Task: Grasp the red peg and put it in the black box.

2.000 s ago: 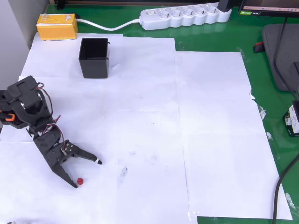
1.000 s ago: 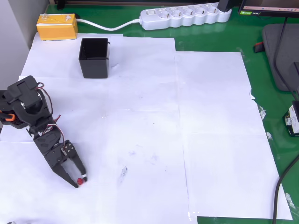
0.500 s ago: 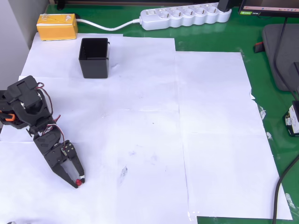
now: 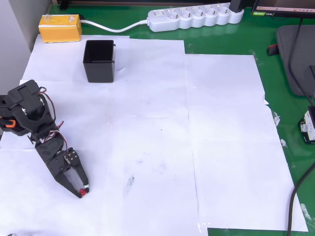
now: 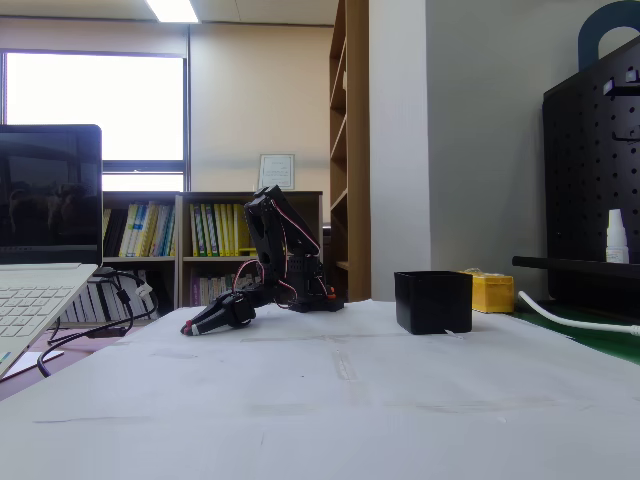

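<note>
Surface: white paper sheets point(image 4: 147, 123) laid edge to edge over a green mat point(image 4: 285, 73), which shows along the top and right of the overhead view; in the fixed view the paper fills the lower half of the frame.
Room: in the fixed view, a laptop point(image 5: 45, 250) at the left edge, a bright window and bookshelves point(image 5: 210, 245) behind, a black pegboard point(image 5: 595, 180) at the right.
Arm: black, at the lower left of the overhead view, reaching down toward the bottom edge; in the fixed view it stands left of centre and bends down to the paper.
Gripper point(image 4: 81, 191): fingers drawn narrow and pinched on the red peg point(image 4: 83, 191), tips at the paper; in the fixed view its tip point(image 5: 192, 327) sits low, pointing left.
Red peg: lower left of the overhead view, between the fingertips; too small and rounded to tell a long axis or heading.
Black box point(image 4: 99, 60): upper left of the overhead view, upright, open mouth up, well apart from the peg; right of centre in the fixed view point(image 5: 432, 301).
Yellow block point(image 4: 60, 27): top left corner, just beyond the box.
Power strip point(image 4: 194, 17): white, along the top edge.
</note>
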`<state>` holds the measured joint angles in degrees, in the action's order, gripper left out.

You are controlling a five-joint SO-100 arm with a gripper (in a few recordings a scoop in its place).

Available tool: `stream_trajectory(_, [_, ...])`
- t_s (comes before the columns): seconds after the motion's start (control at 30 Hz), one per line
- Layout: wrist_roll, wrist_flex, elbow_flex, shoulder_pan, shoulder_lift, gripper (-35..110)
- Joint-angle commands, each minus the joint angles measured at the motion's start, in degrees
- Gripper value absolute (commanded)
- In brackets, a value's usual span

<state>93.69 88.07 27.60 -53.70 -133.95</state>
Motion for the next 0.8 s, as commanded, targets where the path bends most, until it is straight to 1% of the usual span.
stream_trajectory(0.0, [1.1,-0.7,1.1,-0.8,4.7,0])
stream_trajectory(0.1, [1.4,-1.1,3.8,-0.7,5.1,0])
stream_trajectory(0.17, [1.5,-4.0,7.0,-0.5,6.2,0])
stream_trajectory(0.33, [2.4,-16.5,18.1,-0.3,8.5,0])
stream_trajectory(0.77, [2.1,-43.9,44.6,3.5,9.9,0])
